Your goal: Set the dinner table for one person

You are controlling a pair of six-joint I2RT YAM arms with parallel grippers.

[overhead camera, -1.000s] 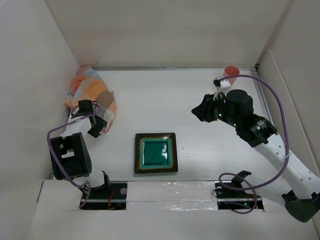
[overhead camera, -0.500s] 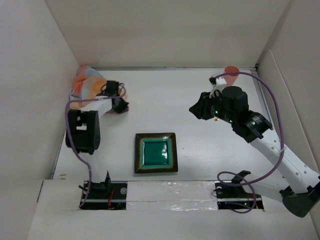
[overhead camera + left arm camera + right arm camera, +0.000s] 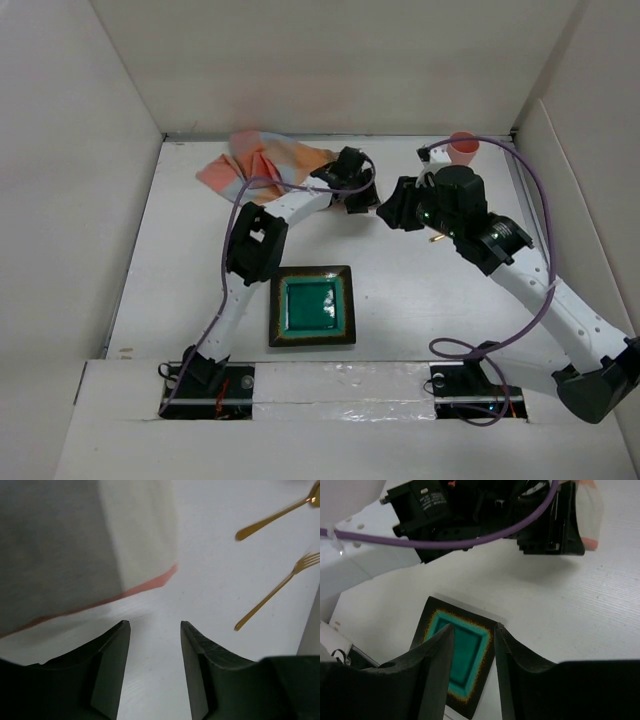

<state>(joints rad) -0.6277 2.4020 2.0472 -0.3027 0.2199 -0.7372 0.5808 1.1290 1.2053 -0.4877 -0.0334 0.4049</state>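
Gold utensil (image 3: 272, 517) cut off, cloth (image 3: 140, 540) blurred; white walled dinner table (image 3: 200, 280); left gripper (image 3: 153, 626), right gripper (image 3: 472, 628) both apart, empty.

The dinner table (image 3: 420, 300) is matt white; up close in the right wrist view its surface looks finely ribbed. The square plate (image 3: 312, 306) is glazed ceramic, with a glossy teal well that catches a glint and a duller dark rim. At upper left, the checked cloth (image 3: 262, 160) is soft woven fabric, crumpled. The fork (image 3: 272, 599) and the utensil handle (image 3: 272, 517) above it are polished gold-coloured metal. The purple cable (image 3: 470, 537) looks like smooth plastic, and the left gripper (image 3: 153, 627) is matt black.
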